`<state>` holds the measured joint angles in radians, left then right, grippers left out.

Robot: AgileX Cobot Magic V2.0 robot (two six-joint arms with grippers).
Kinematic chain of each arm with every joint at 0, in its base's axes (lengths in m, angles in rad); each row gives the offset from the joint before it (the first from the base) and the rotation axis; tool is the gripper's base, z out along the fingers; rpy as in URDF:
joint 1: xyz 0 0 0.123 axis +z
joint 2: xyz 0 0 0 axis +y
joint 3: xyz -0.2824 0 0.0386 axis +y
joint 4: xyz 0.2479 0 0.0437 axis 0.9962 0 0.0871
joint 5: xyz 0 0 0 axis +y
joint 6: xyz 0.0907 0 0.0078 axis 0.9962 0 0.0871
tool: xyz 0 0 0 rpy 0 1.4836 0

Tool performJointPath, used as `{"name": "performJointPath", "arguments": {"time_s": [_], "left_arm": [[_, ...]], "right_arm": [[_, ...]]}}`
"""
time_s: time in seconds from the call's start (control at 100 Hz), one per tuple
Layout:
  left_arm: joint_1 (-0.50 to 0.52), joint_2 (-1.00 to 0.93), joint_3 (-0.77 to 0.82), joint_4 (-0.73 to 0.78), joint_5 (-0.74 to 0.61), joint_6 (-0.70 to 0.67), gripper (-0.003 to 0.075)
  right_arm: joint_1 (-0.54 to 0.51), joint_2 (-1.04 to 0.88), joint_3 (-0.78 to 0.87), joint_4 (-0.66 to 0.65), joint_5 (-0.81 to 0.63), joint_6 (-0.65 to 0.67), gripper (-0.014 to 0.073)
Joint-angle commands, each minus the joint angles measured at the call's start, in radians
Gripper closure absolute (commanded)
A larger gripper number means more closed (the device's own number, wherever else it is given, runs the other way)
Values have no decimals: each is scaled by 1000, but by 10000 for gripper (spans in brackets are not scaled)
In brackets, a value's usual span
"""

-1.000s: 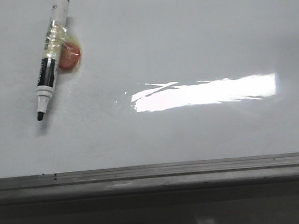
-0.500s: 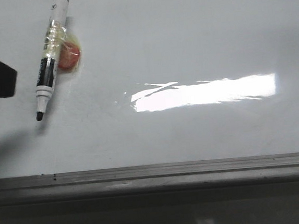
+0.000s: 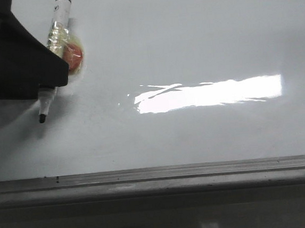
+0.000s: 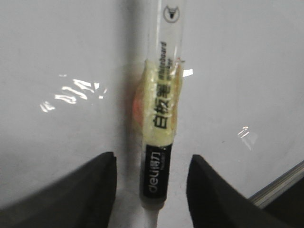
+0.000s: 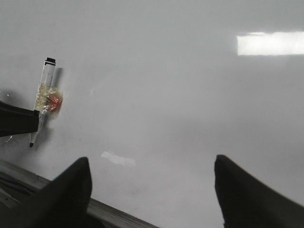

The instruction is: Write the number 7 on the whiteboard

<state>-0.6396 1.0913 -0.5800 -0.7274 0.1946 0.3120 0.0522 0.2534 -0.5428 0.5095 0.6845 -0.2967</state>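
The whiteboard (image 3: 188, 36) is glossy pale grey and fills most of the front view. No number 7 shows on it. A black-and-white marker pen (image 3: 59, 21) with yellow tape lies on it at the far left, uncapped tip toward the near frame. My left gripper (image 3: 57, 74) is over the marker's lower barrel. In the left wrist view the marker (image 4: 161, 118) lies between the two fingers of my left gripper (image 4: 152, 166), which is open with gaps on both sides. My right gripper (image 5: 149, 166) is open and empty above bare board (image 5: 166, 71), off to the side of the marker (image 5: 45, 90).
A red round piece (image 3: 73, 56) sits under the yellow tape beside the marker. The grey metal frame (image 3: 158, 177) runs along the board's near edge. A bright glare patch (image 3: 209, 94) lies mid-board.
My left gripper has come in from the left and now covers the marker's middle in the front view. The marker has not moved.
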Motion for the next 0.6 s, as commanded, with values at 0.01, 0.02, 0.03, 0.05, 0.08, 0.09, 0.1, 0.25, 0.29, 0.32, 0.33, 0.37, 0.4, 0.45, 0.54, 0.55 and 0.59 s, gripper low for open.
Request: {"name": "performJointPath", "arguments": {"time_s": [0.01, 0.02, 0.03, 0.05, 0.08, 0.09, 0.1, 0.25, 0.29, 0.32, 0.33, 0.37, 0.4, 0.45, 0.54, 0.55, 0.59], "left_arm": [[-2, 29, -16, -1, -35, 4, 519], [-2, 30, -16, -1, -30, 4, 554], [-2, 30, -16, -1, -27, 4, 554], [-2, 30, -16, -1, -20, 4, 592], [-2, 30, -16, -1, -9, 4, 644], [-2, 30, -16, -1, -3, 4, 671], [-2, 30, -16, -1, 1, 4, 684], [-2, 20, -18, 1, 72, 5, 740], [-2, 15, -18, 1, 95, 9, 740], [-2, 7, -18, -2, 122, 33, 740], [-2, 3, -18, -8, 128, 51, 740], [-4, -13, -18, -34, 163, 110, 740], [-4, -26, -18, -67, 186, 186, 740], [-4, -55, -18, -145, 225, 327, 740], [-4, -123, -18, -360, 299, 656, 740], [-4, -123, -18, -360, 299, 682, 740], [-4, -148, -16, -452, 332, 836, 740]], "right_arm": [[1, 20, -33, 12, -71, -12, 104], [1, 20, -33, 12, -71, -12, 104], [1, 20, -33, 12, -71, -12, 104], [1, 20, -33, 12, -71, -12, 104], [1, 20, -33, 12, -71, -12, 104], [3, 20, -33, 12, -71, -12, 104], [3, 20, -33, 12, -71, -12, 104], [31, 20, -33, 12, -76, -14, 104], [41, 20, -37, 12, -77, -44, 104], [48, 20, -40, 12, -79, -76, 104], [52, 20, -39, 12, -79, -85, 104], [61, 20, -42, 17, -81, -140, 104], [71, 22, -42, 32, -83, -174, 104], [89, 32, -42, 64, -83, -228, 104], [135, 67, -42, 136, -77, -320, 104], [139, 74, -42, 142, -75, -337, 104], [167, 93, -42, 176, -69, -381, 104]]}}
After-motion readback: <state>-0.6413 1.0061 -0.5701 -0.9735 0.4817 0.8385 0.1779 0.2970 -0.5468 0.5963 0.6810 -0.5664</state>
